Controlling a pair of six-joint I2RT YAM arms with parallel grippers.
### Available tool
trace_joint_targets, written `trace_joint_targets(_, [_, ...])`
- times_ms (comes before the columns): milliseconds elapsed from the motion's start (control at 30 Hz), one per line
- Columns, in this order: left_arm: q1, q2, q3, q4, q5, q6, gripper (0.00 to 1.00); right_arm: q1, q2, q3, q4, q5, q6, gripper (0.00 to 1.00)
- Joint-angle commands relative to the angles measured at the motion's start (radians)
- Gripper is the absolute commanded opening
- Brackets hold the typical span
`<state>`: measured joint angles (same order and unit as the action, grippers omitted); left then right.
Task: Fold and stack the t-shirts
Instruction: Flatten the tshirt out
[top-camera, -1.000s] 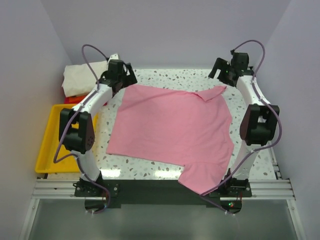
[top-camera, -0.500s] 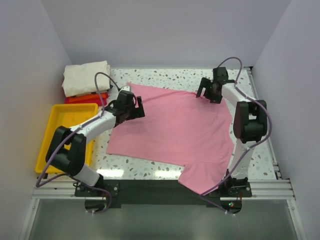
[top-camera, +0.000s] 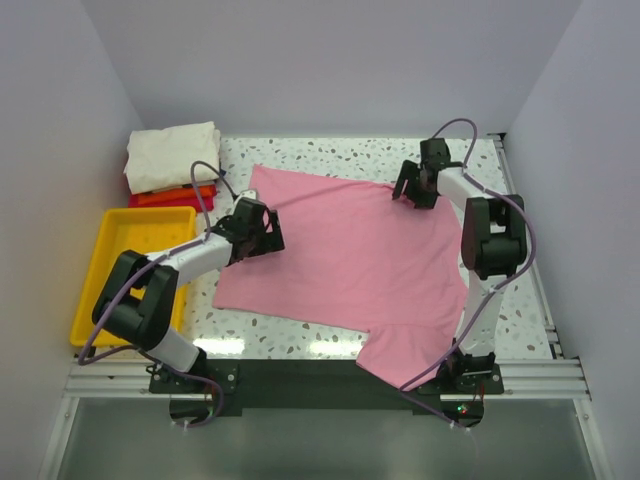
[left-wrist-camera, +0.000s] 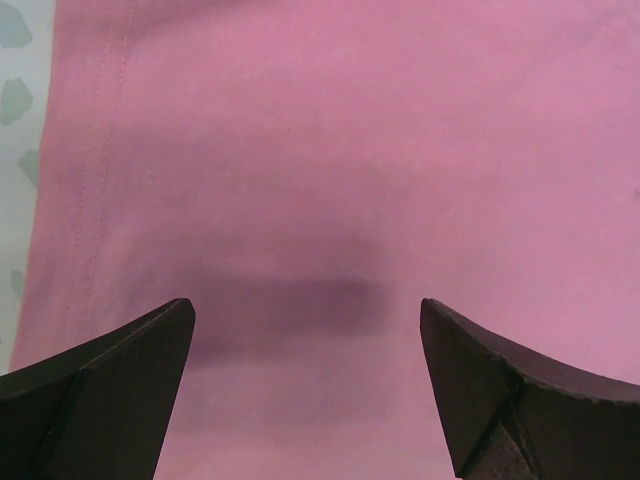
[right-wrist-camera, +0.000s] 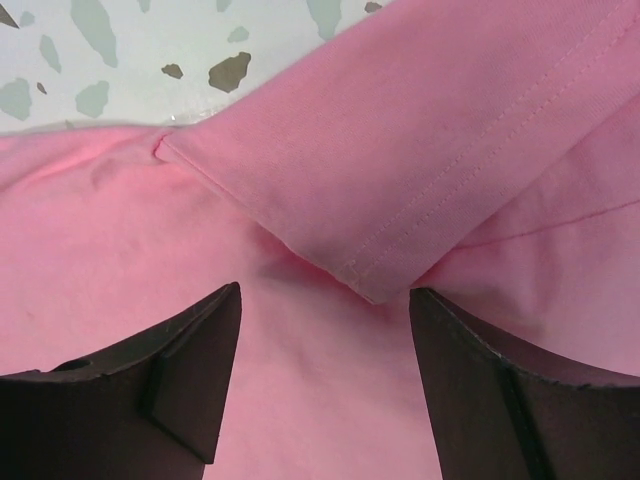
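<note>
While wide over one pink t-shirt (top-camera: 350, 255), left gripper (top-camera: 270, 232), right gripper (top-camera: 411, 191); three folded t-shirts (top-camera: 172, 160).

One light pink t-shirt (top-camera: 345, 255) is spread on the table (top-camera: 330, 150). At ten o'clock, three folded t-shirts are stacked: one cream-white (top-camera: 172, 155), one orange (top-camera: 180, 193), one red (top-camera: 145, 201). One yellow tray (top-camera: 105, 225) at nine o'clock. Two robot arms, left (top-camera: 190, 255) and right (top-camera: 490, 240).

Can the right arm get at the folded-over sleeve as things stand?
Probably yes: the right gripper hangs just over the sleeve, jaws open either side of it, with nothing between.
</note>
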<state>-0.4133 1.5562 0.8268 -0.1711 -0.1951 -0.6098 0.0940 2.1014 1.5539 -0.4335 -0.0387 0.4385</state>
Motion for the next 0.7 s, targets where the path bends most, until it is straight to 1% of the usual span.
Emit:
trace_joint_targets(0, [0.004, 0.013, -0.034, 0.061, -0.021, -0.022, 1.00, 0.007, 0.005, 0.051, 0.056, 0.017, 0.008, 0.71])
trace_joint_targets(67, [0.004, 0.027, -0.040, 0.052, -0.029, -0.021, 1.00, 0.012, 0.009, 0.055, 0.061, 0.025, 0.008, 0.70])
trace_joint_targets(133, [0.004, 0.039, -0.043, 0.041, -0.035, -0.019, 1.00, 0.013, 0.017, 0.066, 0.073, 0.031, 0.005, 0.63])
trace_joint_targets(200, [0.004, 0.041, -0.049, 0.038, -0.043, -0.019, 1.00, 0.015, 0.031, 0.077, 0.078, 0.036, 0.002, 0.59])
trace_joint_targets(400, [0.004, 0.036, -0.058, 0.021, -0.067, -0.016, 1.00, 0.016, 0.071, 0.129, 0.056, 0.088, -0.003, 0.40])
trace_joint_targets(500, [0.004, 0.033, -0.058, 0.019, -0.072, -0.015, 1.00, 0.016, 0.069, 0.124, 0.070, 0.092, -0.004, 0.36])
trace_joint_targets(667, [0.004, 0.033, -0.052, -0.001, -0.093, -0.011, 1.00, 0.016, 0.059, 0.138, 0.052, 0.143, -0.015, 0.31])
